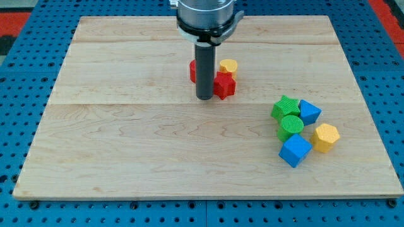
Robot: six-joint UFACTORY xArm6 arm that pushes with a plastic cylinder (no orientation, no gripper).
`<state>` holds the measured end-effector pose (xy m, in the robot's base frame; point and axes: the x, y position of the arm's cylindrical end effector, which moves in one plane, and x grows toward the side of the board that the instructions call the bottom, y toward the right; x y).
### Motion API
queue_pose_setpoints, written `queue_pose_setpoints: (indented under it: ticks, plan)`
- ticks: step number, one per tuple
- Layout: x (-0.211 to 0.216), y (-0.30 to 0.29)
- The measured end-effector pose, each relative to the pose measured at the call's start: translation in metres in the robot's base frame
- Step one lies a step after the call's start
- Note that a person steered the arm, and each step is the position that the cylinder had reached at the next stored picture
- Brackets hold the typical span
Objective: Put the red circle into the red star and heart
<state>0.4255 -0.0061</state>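
My tip (204, 98) rests on the board near the top middle of the view. A red star-shaped block (225, 86) sits just to the right of the tip, touching or nearly touching the rod. A second red block (192, 70) shows at the rod's left edge, just above the tip. The rod hides most of it, so I cannot make out its shape. No third red block shows; the rod may hide one. A small yellow block (228, 65) lies just above the red star.
A cluster lies at the view's right: a green star (285, 107), a blue block (309, 111), a green circle (291, 126), a yellow hexagon (326, 137) and a blue cube (295, 151). The wooden board (126, 139) ends at blue pegboard all round.
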Motion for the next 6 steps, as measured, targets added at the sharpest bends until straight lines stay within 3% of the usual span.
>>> queue_pose_setpoints:
  ticks: [3,5,6]
  plan:
    - [-0.014,-0.070]
    - [-0.062,-0.065]
    - [-0.060,-0.022]
